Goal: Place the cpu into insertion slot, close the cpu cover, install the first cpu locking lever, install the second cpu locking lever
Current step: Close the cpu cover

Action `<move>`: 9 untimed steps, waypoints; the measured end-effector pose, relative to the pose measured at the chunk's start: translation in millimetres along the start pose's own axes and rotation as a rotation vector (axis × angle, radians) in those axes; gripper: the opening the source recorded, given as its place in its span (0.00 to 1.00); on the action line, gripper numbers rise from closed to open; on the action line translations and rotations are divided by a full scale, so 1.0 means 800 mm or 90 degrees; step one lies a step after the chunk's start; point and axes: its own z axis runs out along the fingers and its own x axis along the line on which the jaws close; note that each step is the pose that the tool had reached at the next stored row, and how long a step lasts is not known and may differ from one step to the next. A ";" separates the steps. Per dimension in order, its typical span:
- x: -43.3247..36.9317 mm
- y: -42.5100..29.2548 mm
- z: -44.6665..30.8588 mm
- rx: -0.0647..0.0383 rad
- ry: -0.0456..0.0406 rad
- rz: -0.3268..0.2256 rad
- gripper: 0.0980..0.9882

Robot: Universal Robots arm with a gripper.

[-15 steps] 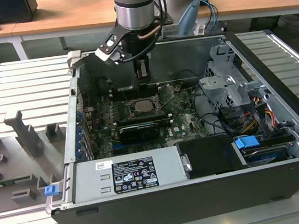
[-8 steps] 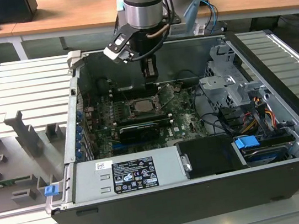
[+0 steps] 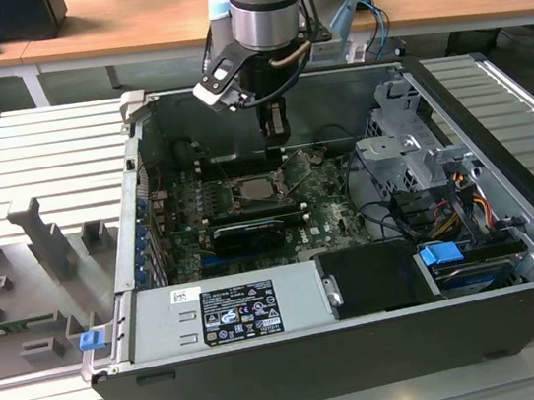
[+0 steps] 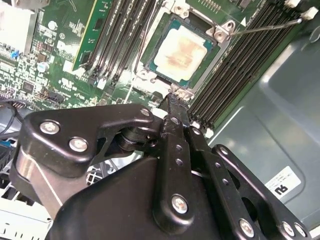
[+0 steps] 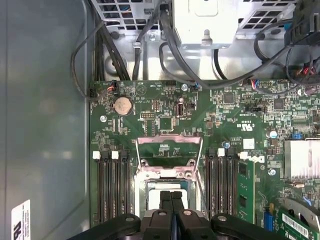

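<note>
We're looking down into the open computer case (image 3: 300, 364), and the arm reaches in from above with the gripper (image 3: 278, 137) over the green circuit board (image 5: 150, 105). The chip (image 4: 182, 52) lies in its socket (image 5: 141, 195), flat, pale metal face up with a brownish smear across it. It's square, so we can't call a long side. Its edges run true with the socket rim and parallel to the black memory slots (image 4: 120, 40) on either side.

The cover (image 5: 169, 140) is swung open and off the chip. In the first wrist view we see green board through its window. A thin wire lever (image 4: 265, 26) sticks out past one socket corner, free of the cover.

Now the pincer: in both wrist views the two black fingers (image 5: 165, 200) are pressed together with nothing between them. In the second wrist view the tip hangs right at the near edge of the socket, just beside the chip. We can't tell whether it touches the metal there.
</note>
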 end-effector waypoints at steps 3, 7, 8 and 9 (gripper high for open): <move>0.000 0.0048 0.0001 0.000 0.0000 0.000 0.01; 0.000 0.0117 0.0003 0.001 0.0000 0.000 0.01; 0.000 0.0136 0.0004 0.001 -0.0001 0.000 0.01; 0.000 0.0165 0.0005 0.001 -0.0001 0.000 0.01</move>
